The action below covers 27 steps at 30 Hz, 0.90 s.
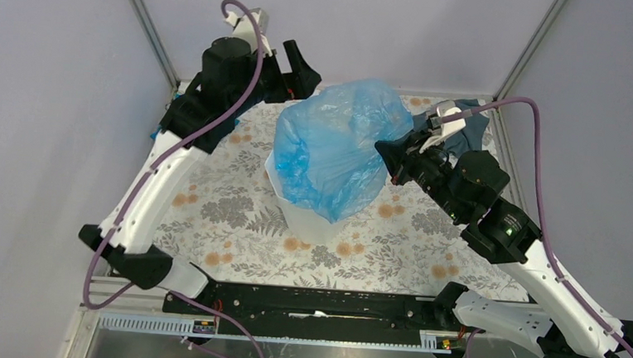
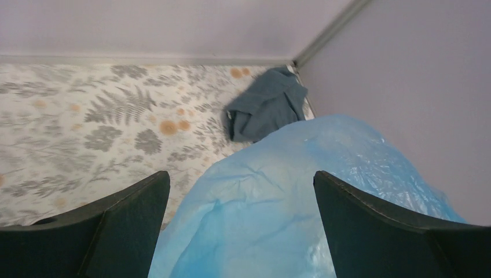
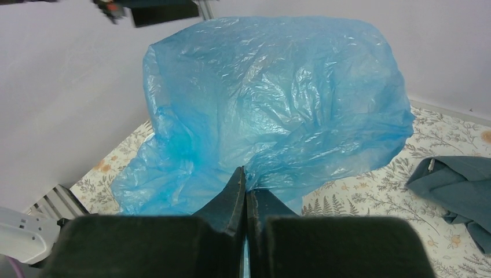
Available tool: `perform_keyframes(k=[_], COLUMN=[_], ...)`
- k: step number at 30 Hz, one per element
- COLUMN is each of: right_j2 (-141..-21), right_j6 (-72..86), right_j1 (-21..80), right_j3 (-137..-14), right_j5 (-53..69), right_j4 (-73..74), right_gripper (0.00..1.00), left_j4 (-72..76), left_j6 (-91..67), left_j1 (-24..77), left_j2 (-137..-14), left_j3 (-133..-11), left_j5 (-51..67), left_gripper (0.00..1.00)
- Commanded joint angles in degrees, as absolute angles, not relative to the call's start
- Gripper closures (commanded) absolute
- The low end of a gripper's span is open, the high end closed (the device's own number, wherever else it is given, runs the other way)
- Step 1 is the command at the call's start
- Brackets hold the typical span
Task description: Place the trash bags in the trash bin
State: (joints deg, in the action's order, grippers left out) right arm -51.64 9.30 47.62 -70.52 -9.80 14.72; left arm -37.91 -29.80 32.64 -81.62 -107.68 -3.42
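The light-blue trash bag (image 1: 336, 143) billows large over the middle of the table and covers most of the white trash bin (image 1: 306, 221), whose lower wall shows beneath it. My right gripper (image 1: 381, 152) is shut on the bag's right side; in the right wrist view its jaws (image 3: 245, 176) pinch the film of the bag (image 3: 272, 98). My left gripper (image 1: 297, 66) is open and empty at the back left, just behind the bag. In the left wrist view the bag (image 2: 260, 208) lies below and between the spread fingers (image 2: 133, 214).
A grey-blue cloth (image 1: 468, 130) lies at the back right corner, behind my right wrist; it shows in the left wrist view (image 2: 266, 104) and the right wrist view (image 3: 457, 185). A teal-blue cloth (image 1: 177, 104) peeks out under my left arm. Walls close the table's back and sides.
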Motion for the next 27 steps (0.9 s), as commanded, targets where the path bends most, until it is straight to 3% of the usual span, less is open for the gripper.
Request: perform_keyframes(k=[1, 3, 6, 9, 11, 16, 22, 27], right_j2=[-50.7, -50.7, -50.8, -51.0, -51.3, -52.6, -56.2, -58.3], right_j6=[9.4, 8.9, 7.5, 6.2, 5.7, 5.3, 7.7, 9.1], right_j1=[47.8, 47.8, 47.8, 47.8, 47.7, 47.7, 47.7, 47.8], right_j3=[-71.2, -71.0, -70.2, -69.7, -69.6, -70.5, -72.6, -74.6], right_j5=[-9.1, -9.2, -9.6, -10.7, -11.1, -10.7, -5.0, -2.2], right_j4=[12.1, 11.9, 11.4, 11.6, 11.8, 11.4, 10.1, 9.9], right_gripper=[1.00, 1.00, 1.00, 1.00, 1.00, 1.00, 1.00, 1.00], left_j4=[-29.2, -25.4, -21.9, -21.9, -22.8, -29.3, -35.7, -36.0], left_j6=[-29.8, -30.4, -30.3, -29.4, -28.4, -24.6, -24.8, -26.3], left_j1=[30.5, 30.5, 30.5, 30.5, 31.0, 38.3, 44.5, 46.1], left_j2=[-83.0, -81.0, -75.4, -70.4, -68.0, -65.5, -71.7, -74.6], left_j3=[-107.3, -101.6, -91.1, -82.8, -79.2, -76.5, -78.8, -74.9], left_j5=[19.6, 23.2, 20.5, 18.6, 19.3, 8.1, -5.9, -10.4], left_gripper=[0.04, 0.24, 0.45, 0.71, 0.82, 0.87, 0.96, 0.99])
